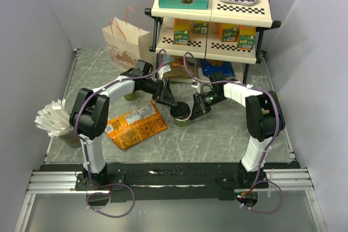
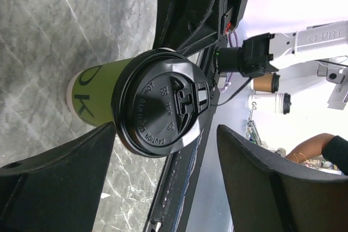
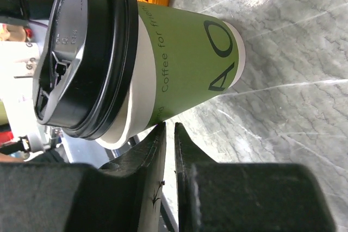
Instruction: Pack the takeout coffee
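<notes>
The coffee (image 1: 181,113) stands upright on the surface (image 1: 217,139), between the two sets of jaws. The left jaws are wide apart and straddle it, one finger (image 2: 54,183) on each side, with the black lid facing the wrist. A sliver of room shows between the lid's rim and one finger. The other finger's edge overlaps the cup wall in view, so I cannot tell whether it touches.

The right jaws are drawn almost together, with only a slit between them and nothing in it. The coffee sits just beside their tips, outside the slit; contact cannot be told.

A snack bag (image 1: 135,125) lies flat just on the near side of the left jaws, its edge close to the coffee. A second green cup (image 1: 130,95) stands behind the left jaws, beside the arm. Beyond both jaws stands the shelf (image 1: 239,19). The paper bag (image 1: 126,44) is upright, well beyond the left jaws, by the shelf's left end. Bare surface lies on the near side of the right jaws.
</notes>
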